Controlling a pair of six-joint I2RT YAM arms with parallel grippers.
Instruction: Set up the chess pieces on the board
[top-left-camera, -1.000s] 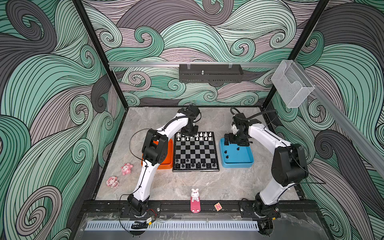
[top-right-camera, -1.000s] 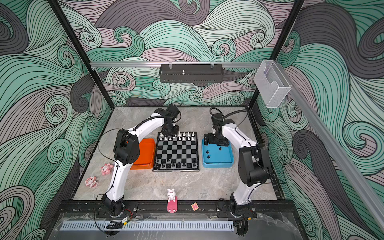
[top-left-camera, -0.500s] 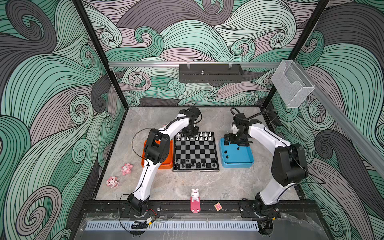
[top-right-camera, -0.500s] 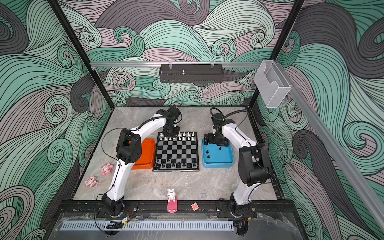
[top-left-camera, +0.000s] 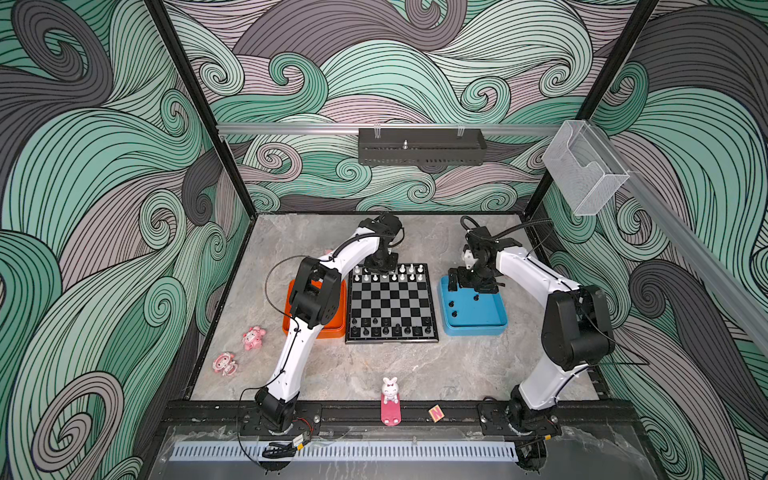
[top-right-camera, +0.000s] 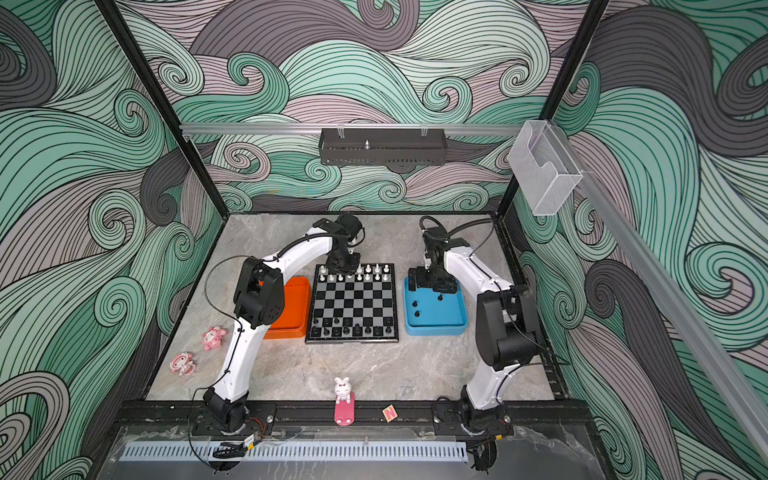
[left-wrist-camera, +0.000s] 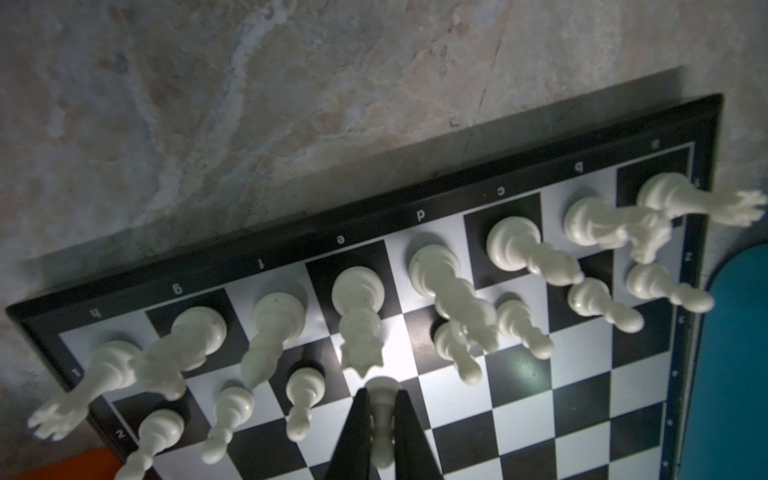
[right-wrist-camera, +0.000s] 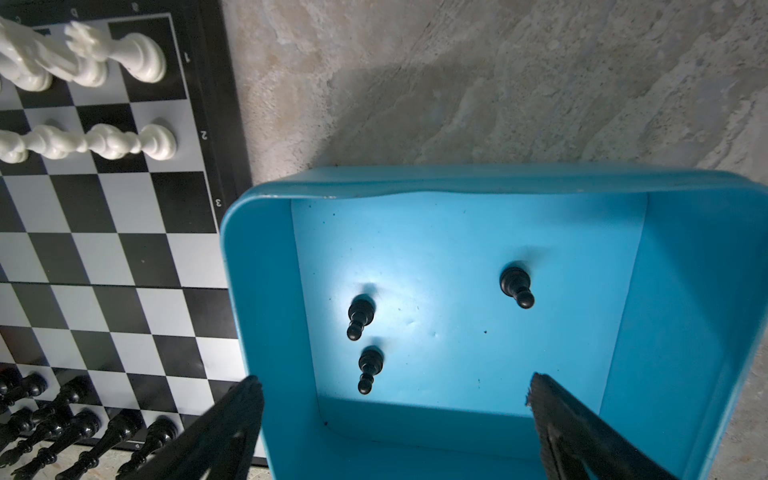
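Left black pincer (left-wrist-camera: 382, 391): pressed together on one small white plastic pawn (left-wrist-camera: 382, 419), low over the square black-framed board with black and silver checks (left-wrist-camera: 579, 409), right at the gap in the second white row. Cannot tell whether the pawn's foot is touching the square or is just above it. Very tight spot: tall white crowned piece (left-wrist-camera: 359, 328) just behind, more little white pawns (left-wrist-camera: 303, 395) close on both sides. Could bump one and tip it into the next, like dominoes, if brought down crooked or slid sideways. Could leave the pawn leaning, or half on the wrong square, if let go too soon. Could drag it back up if opened too little. On the near rows of the board: black pieces (top-left-camera: 390, 330), some squares bare. Further right, just beside the board: shiny blue plastic tray (right-wrist-camera: 266, 291) with three small black plastic pawns (right-wrist-camera: 359, 318) in it, seemingly upright, two close together and one apart. Over that tray: right black pincer (right-wrist-camera: 395, 382), spread wide, holding nothing. Could hit the blue wall on the way down with fingers that far apart. Could knock the close neighbour flat while grabbing one of the pair. Could make a tiny round pawn pop out and roll if squeezed off its middle.
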